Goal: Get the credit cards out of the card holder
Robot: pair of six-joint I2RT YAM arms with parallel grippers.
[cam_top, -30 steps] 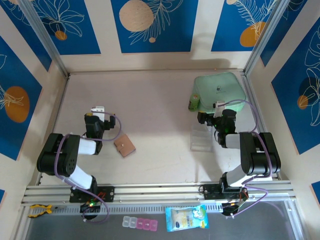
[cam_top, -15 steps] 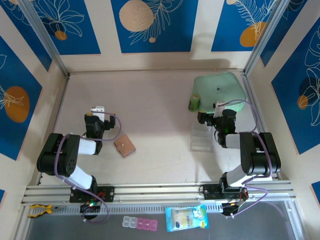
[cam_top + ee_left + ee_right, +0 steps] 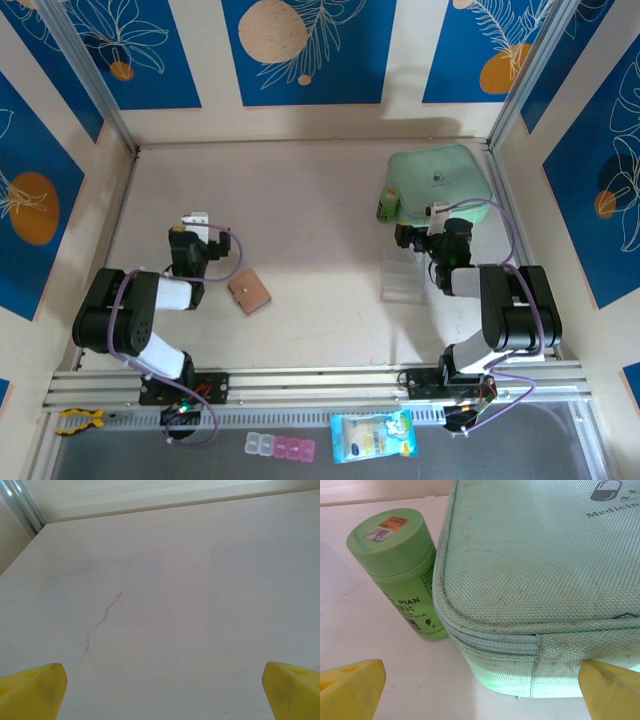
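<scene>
The pale desk (image 3: 300, 190) carries a mint-green case (image 3: 440, 180) by its right edge and the closed card holder (image 3: 249, 291) toward its near left corner. The left end effector (image 3: 163, 682) and right end effector (image 3: 482, 682) gape released, empty. Extraction seems unstarted; the next move calls for reaching the holder.

Barely any change: left arm (image 3: 118, 318) elbow edged slightly left, toward wall.

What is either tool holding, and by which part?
Nothing. The left tool is open over the table; the right tool is open facing the mint-green case.
</scene>
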